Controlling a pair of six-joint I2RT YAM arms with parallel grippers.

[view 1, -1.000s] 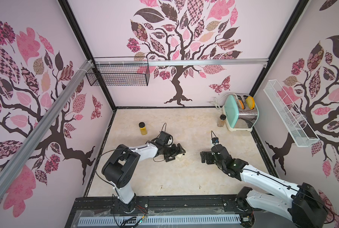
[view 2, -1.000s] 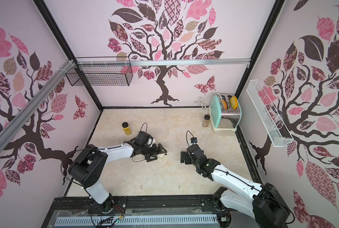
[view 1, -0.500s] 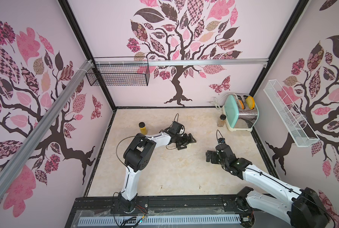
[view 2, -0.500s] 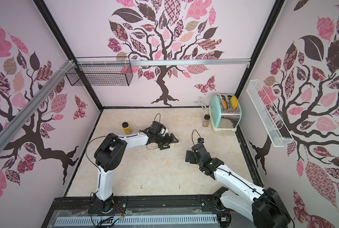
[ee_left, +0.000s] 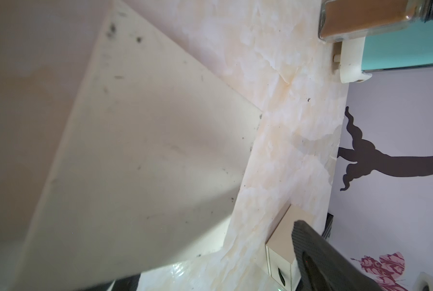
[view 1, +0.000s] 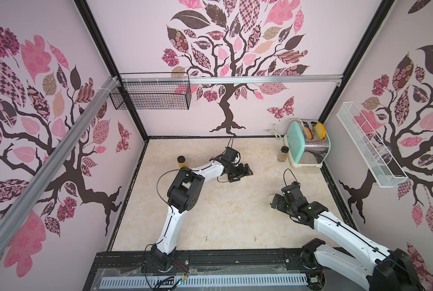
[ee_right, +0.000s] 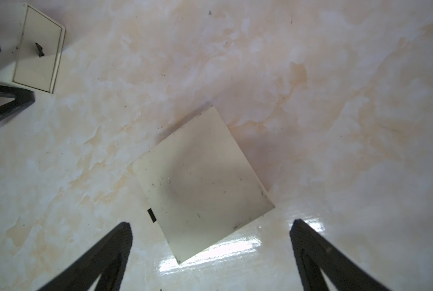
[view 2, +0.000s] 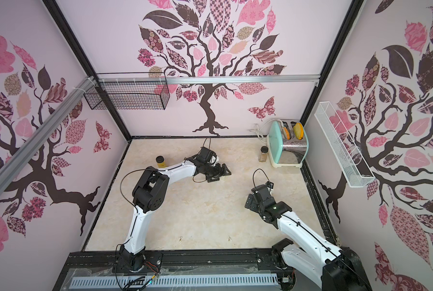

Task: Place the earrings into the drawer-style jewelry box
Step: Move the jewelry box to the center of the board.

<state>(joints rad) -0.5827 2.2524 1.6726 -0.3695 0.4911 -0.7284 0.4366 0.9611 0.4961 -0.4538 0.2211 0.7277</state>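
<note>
Two tiny earrings lie near the table's front edge in both top views, one (view 1: 206,238) (view 2: 180,238) left of the other (view 1: 255,238) (view 2: 229,238), far from both arms. A cream jewelry box (ee_right: 38,60) (ee_left: 281,252) with a black drawer handle stands by the left gripper's fingers (ee_left: 311,252). The left gripper (view 1: 242,174) (view 2: 219,176) (ee_left: 210,252) is open mid-table. A big cream panel (ee_left: 147,151) fills its close view; I cannot tell what it is. The right gripper (view 1: 273,200) (view 2: 249,201) (ee_right: 210,226) hangs open over a flat cream box (ee_right: 203,181) with a small black tab.
A mint toaster (view 1: 307,144) and a spice jar (view 1: 282,153) (ee_left: 361,20) stand at the back right. A yellow jar (view 1: 181,161) sits behind the left arm. A black wire basket (view 1: 151,97) hangs on the back wall, a white wire shelf (view 1: 369,148) on the right wall.
The left arm has unfolded and carried its gripper toward the back right. The right gripper has shifted a little to the right.
</note>
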